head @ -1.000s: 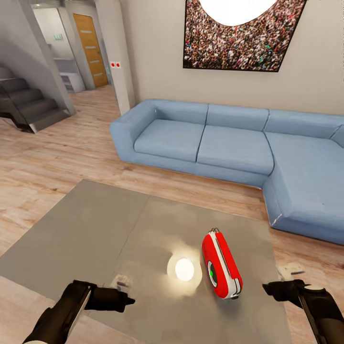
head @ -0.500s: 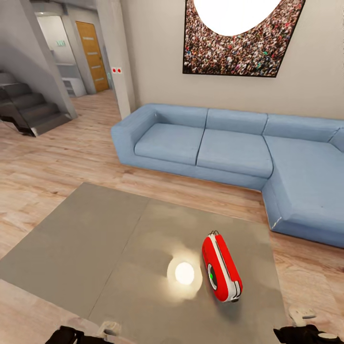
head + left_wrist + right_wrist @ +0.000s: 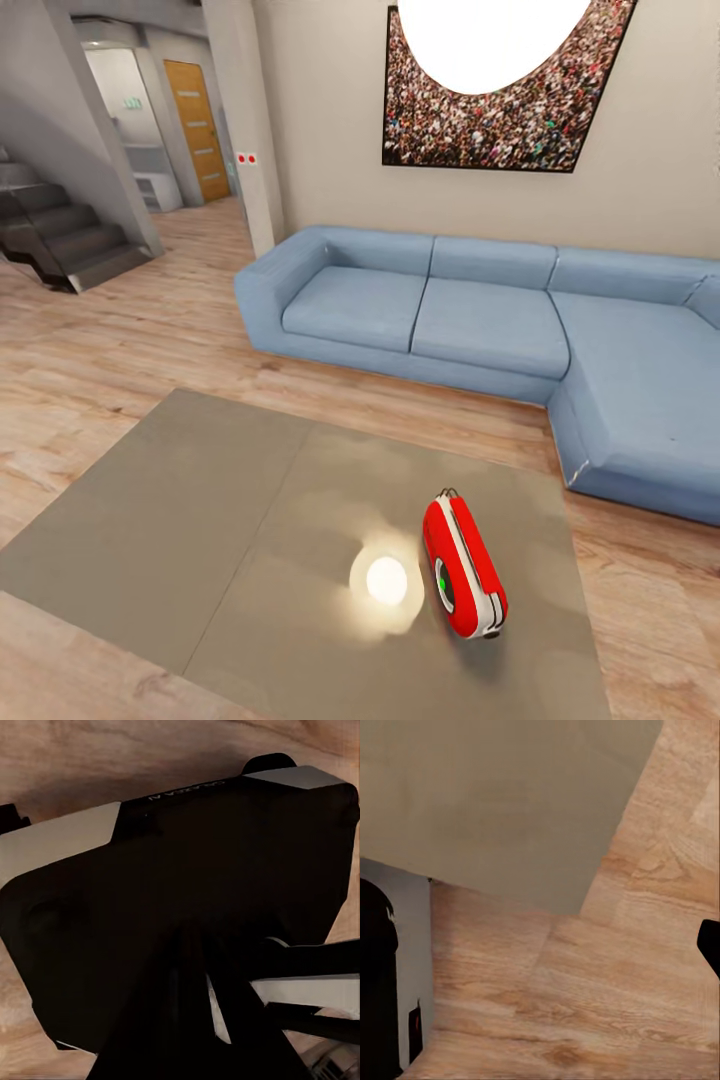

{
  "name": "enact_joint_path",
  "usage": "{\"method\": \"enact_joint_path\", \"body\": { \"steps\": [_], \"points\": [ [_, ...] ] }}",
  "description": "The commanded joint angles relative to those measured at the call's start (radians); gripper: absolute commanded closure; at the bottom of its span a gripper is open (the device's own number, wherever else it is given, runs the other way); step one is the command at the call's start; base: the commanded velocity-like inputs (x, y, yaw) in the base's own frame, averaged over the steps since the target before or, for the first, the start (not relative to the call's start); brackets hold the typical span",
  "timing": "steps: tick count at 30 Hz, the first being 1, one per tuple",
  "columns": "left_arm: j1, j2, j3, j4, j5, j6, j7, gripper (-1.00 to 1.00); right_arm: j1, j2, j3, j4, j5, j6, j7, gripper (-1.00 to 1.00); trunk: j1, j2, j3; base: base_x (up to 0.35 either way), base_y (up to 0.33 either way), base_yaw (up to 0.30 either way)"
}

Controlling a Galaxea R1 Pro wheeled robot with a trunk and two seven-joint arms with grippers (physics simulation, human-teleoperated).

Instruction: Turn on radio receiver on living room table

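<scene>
Okay, you've got the radio (image 3: 463, 578) standing on edge toward the table's (image 3: 200, 500) right side, dial facing left and reachable, but I can't tell from these views how either gripper's fingers sit.

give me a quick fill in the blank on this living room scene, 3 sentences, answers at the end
1. The red radio stands on the grey ____.
2. The sofa behind the table is coloured ____.
3. The bright round glare on the tabletop sits to the ____ of the radio as the head view shows it.

Missing words: table; blue; left
</scene>
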Motion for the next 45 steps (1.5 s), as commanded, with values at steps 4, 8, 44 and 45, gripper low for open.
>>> {"method": "enact_joint_path", "body": {
  "steps": [4, 8, 44, 45],
  "points": [
    [0.003, -0.010, 0.001, 0.019, 0.001, -0.015, 0.059, 1.00, 0.000, 0.000, 0.003, 0.116, 0.000, -0.076, -0.038, -1.00, 0.000, 0.000, 0.006, 0.000, 0.000, 0.000],
    [0.008, -0.021, 0.001, 0.024, 0.000, -0.024, 0.122, 1.00, 0.000, 0.004, 0.006, 0.259, 0.001, -0.179, -0.104, -1.00, 0.000, 0.000, 0.013, 0.000, 0.000, 0.000],
    [0.112, -0.093, 0.001, 0.025, 0.003, -0.115, 0.374, 1.00, 0.001, 0.171, 0.008, 0.434, 0.076, -0.248, -0.196, -1.00, 0.000, 0.000, 0.069, 0.000, 0.000, 0.000],
    [0.112, -0.093, 0.001, 0.025, 0.003, -0.115, 0.374, 1.00, 0.001, 0.171, 0.008, 0.434, 0.076, -0.248, -0.196, -1.00, 0.000, 0.000, 0.070, 0.000, 0.000, 0.000]
  ]
}}
